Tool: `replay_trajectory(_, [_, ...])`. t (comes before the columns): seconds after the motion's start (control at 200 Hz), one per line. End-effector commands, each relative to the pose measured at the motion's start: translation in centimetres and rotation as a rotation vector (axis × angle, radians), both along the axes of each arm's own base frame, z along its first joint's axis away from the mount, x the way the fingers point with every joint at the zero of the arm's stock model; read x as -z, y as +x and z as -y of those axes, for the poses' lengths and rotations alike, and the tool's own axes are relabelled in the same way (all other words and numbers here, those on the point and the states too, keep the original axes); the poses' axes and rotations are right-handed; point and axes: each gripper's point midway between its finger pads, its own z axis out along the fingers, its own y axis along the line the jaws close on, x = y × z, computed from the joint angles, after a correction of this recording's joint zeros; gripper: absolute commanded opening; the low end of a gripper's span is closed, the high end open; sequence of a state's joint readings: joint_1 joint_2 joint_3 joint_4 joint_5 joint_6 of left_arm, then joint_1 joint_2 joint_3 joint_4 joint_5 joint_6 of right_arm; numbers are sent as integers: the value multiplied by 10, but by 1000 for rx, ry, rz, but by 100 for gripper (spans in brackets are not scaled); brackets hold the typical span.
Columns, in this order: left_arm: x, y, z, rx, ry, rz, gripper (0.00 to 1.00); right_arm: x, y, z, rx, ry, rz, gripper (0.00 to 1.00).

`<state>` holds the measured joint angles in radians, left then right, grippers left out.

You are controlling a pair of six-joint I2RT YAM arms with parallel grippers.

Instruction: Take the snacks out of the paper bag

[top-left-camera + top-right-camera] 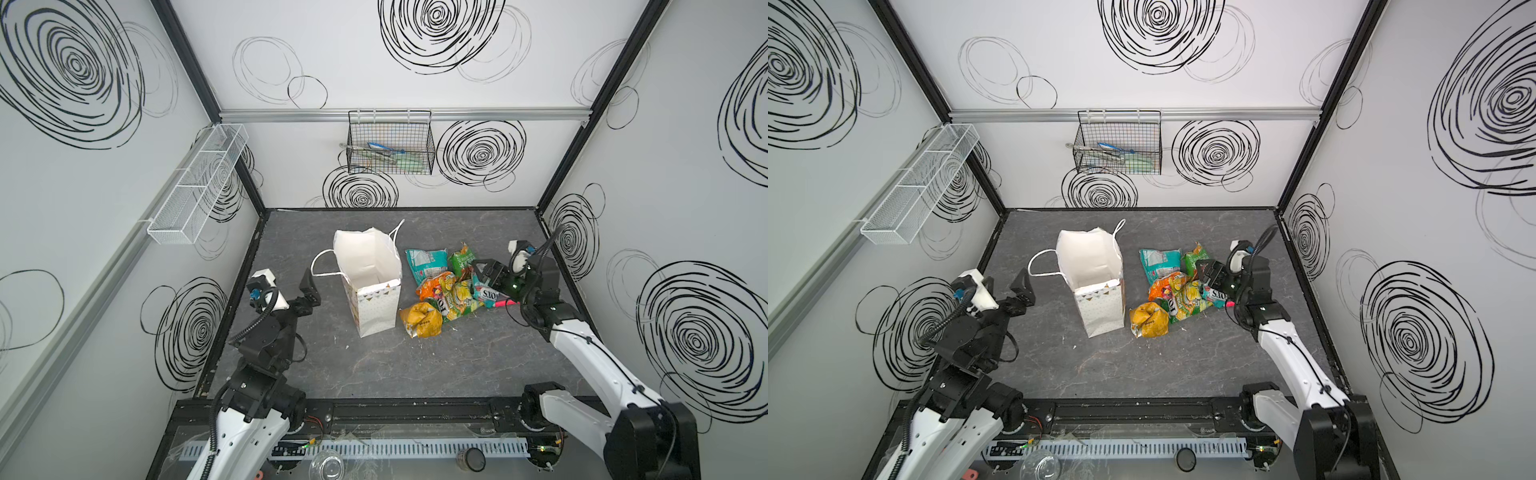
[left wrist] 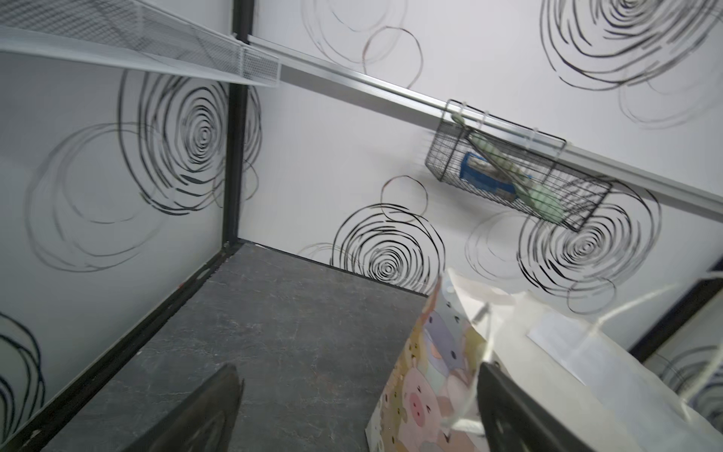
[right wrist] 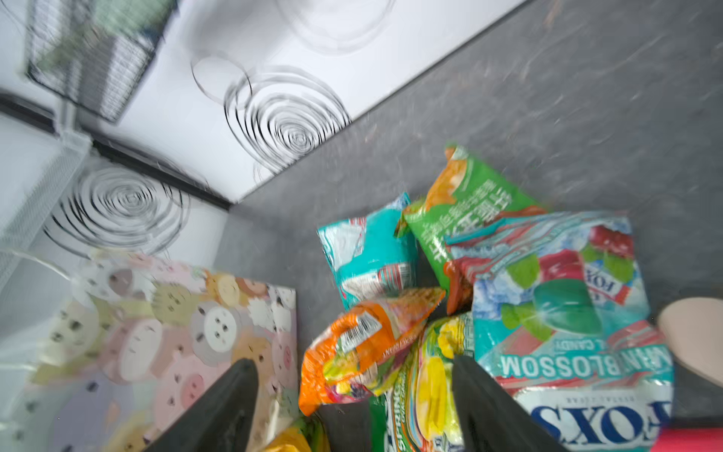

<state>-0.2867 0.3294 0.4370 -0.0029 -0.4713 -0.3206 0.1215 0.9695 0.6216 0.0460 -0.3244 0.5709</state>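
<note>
Six snack packets (image 1: 457,297), one paper bag (image 1: 376,309), one pink stick (image 1: 507,303), one black wire basket (image 1: 390,145), one white mesh tray (image 1: 199,183)

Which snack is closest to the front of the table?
The yellow packet, beside the paper bag; the rest of the pile lies further back.

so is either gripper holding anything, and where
Nothing is held: left gripper open beside the paper bag, right gripper open over the snacks.

wire basket (image 3: 92,58) blurred, paper bag (image 2: 422,391) cut off
</note>
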Motion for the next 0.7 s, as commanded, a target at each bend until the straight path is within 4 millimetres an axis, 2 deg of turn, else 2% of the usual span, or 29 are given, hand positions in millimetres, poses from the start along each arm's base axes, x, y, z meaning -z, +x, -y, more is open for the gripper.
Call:
replay_trajectory(0.0, [-8, -5, -37, -195, -127, 138, 96, -17, -4, 49, 178, -113, 77, 96])
replay_trajectory(0.035, [-3, 1, -39, -193, -125, 137, 96, -17, -8, 65, 231, -146, 87, 100])
replay_trajectory(0.13, [18, 16, -52, -221, -150, 109, 96, -9, -18, 102, 389, -205, 90, 97])
replay_trajectory(0.265, [64, 34, -83, -277, -227, 45, 96, 12, -29, 128, 525, -227, 97, 97])
replay_trajectory(0.34, [89, 38, -93, -291, -252, 12, 96, 24, -32, 139, 573, -220, 86, 97])
replay_trajectory(0.45, [111, 47, -92, -265, -216, -74, 96, 40, -32, 149, 606, -212, 80, 97])
replay_trajectory(0.47, [105, 50, -91, -253, -213, -52, 96, 42, -32, 150, 612, -214, 82, 97])
replay_trajectory(0.605, [114, 67, -84, -205, -190, -115, 96, 59, -28, 155, 621, -233, 119, 97])
replay_trajectory(0.695, [117, 76, -70, -209, -114, -159, 96, 67, -20, 155, 591, -291, 149, 97])
